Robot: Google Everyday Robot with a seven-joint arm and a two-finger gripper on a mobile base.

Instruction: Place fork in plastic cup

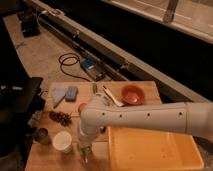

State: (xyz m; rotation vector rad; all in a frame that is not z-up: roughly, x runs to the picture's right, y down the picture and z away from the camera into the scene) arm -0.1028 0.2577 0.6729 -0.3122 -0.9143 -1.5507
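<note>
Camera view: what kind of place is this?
Likely a lab or workshop bay, not a kitchen: bare concrete floor with a loose coiled cable, a long metal rail, and a wooden table of props. The gripper hangs over the plastic cup.

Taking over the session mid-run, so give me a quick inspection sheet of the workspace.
Surface: wooden table, crowded on its left half.
Job's things: plastic cup at the front edge, right below the gripper; fork not made out, possibly hidden by the arm.
Clutter: white cup, dark metal cup, orange bowl, yellow tray, blue sponge, white spoon, green utensil, dark grapes.
Grippers: gripper over the plastic cup, jaws shut; what they hold cannot be told.
Cables: black cable coiled on the floor behind the table.
Surroundings: long metal rail on the floor, dark equipment at left.
</note>
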